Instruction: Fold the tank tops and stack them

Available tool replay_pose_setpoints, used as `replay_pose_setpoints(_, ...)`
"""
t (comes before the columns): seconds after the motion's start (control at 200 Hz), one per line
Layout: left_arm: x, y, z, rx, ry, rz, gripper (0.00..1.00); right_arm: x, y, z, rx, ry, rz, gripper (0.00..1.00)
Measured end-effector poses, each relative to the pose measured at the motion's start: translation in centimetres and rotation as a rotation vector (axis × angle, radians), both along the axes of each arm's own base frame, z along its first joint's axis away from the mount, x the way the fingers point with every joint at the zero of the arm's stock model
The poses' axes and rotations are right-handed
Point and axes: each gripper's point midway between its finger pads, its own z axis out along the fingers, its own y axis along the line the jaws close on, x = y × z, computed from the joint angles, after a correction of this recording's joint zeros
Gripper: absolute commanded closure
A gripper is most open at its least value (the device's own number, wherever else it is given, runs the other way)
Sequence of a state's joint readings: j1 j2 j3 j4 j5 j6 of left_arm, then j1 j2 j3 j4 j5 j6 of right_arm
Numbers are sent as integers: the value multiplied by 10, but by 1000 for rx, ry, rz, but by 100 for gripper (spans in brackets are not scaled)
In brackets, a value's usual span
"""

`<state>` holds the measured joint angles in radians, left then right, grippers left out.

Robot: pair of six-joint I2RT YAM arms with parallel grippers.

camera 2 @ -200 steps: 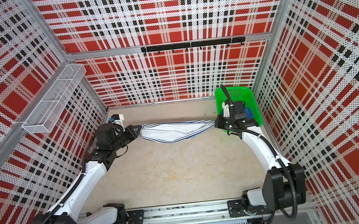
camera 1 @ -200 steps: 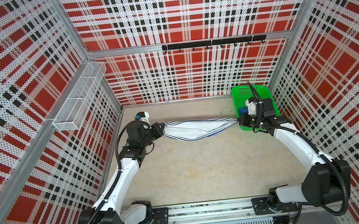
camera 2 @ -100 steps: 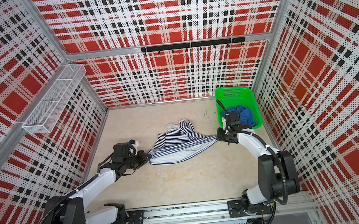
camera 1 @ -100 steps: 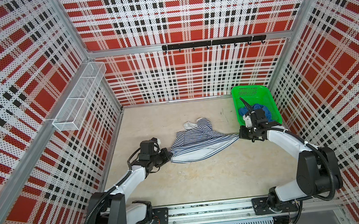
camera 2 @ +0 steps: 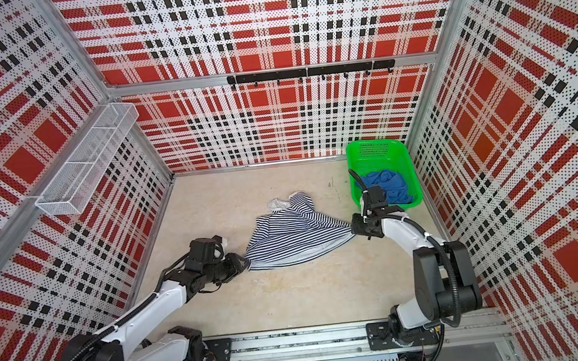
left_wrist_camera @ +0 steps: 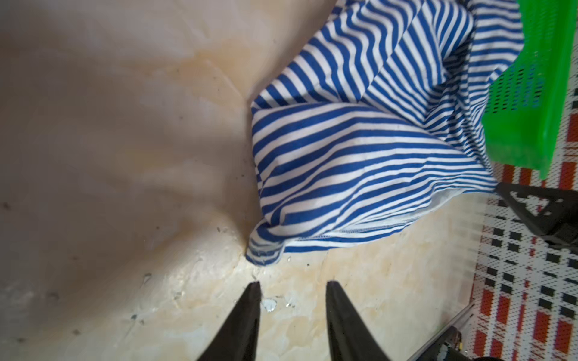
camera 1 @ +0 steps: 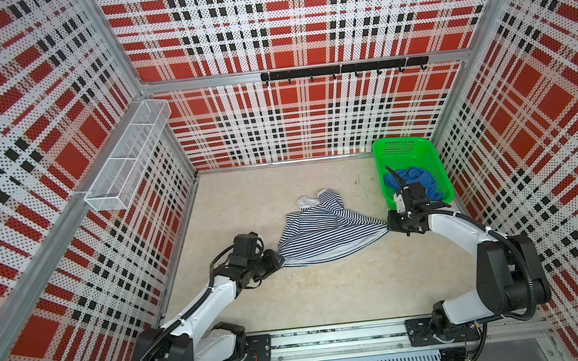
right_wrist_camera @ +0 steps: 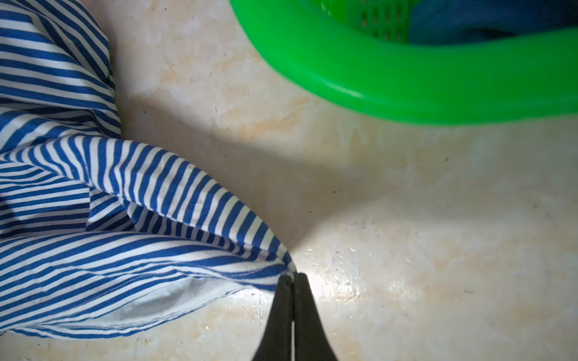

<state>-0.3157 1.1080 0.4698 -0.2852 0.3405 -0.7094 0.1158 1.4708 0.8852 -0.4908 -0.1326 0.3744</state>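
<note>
The striped tank top [camera 1: 321, 232] [camera 2: 292, 231] lies crumpled on the beige table, mid-floor. My right gripper [right_wrist_camera: 292, 275] [camera 1: 389, 227] is shut on its right corner, low over the table beside the green basket [camera 1: 399, 139]. My left gripper [left_wrist_camera: 292, 283] [camera 1: 279, 259] is open with nothing between its fingers. The striped top's left corner [left_wrist_camera: 262, 253] lies on the table just beyond the fingertips, apart from them. The plain blue tank top [camera 1: 421, 179] [camera 2: 389, 184] sits bunched inside the basket, partly hidden behind the right wrist.
The basket [camera 2: 374, 142] stands in the back right corner against the plaid walls. A white wire shelf [camera 1: 130, 157] hangs on the left wall and a black hook rail [camera 1: 342, 69] on the back wall. The arms' base rail [camera 1: 332, 340] runs along the front.
Both grippers came down and forward with the striped top stretched between them, laying it on the table. The left gripper has opened and let go of its corner.
</note>
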Motion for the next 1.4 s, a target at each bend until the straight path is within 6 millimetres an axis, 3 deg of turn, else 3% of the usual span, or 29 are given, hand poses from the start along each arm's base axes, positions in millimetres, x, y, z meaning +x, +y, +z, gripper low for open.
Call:
replay_pose_setpoints(0.155, 11, -9, 3, 41, -7, -3, 72, 3, 0, 2, 2, -16, 0, 100)
replay_pose_setpoints(0.321, 18, -7, -12, 101, 26, 12, 71, 5, 1, 3, 4, -22, 0, 100)
replay_pose_setpoints(0.411, 22, -5, -17, 137, 32, 19, 66, 4, 0, 3, -1, -21, -3, 81)
replay_pose_setpoints(0.516, 32, -4, -16, 157, 10, 32, 63, 1, -2, 5, -42, -22, 5, 77)
replay_pose_setpoints(0.717, 63, -16, -7, 150, -51, 20, 62, 2, 20, 48, -86, -127, 72, 76)
replay_pose_setpoints(0.787, 69, -16, -8, 154, -61, 17, 62, 3, 48, 65, -84, -178, 152, 76)
replay_pose_setpoints(0.892, 72, -10, -7, 158, -69, 25, 63, -7, 112, 74, -4, -227, 319, 77)
replay_pose_setpoints(1.052, 58, 8, -11, 153, -76, 67, 64, -33, 215, 49, 123, -185, 564, 75)
replay_pose_setpoints(1.148, 41, 21, -17, 143, -68, 102, 67, -45, 265, 31, 171, -173, 671, 61)
replay_pose_setpoints(1.278, 29, 29, -21, 119, -56, 132, 72, -54, 316, 19, 197, -211, 783, 53)
replay_pose_setpoints(1.398, 27, 28, -14, 81, -78, 147, 73, -55, 346, 15, 214, -259, 847, 52)
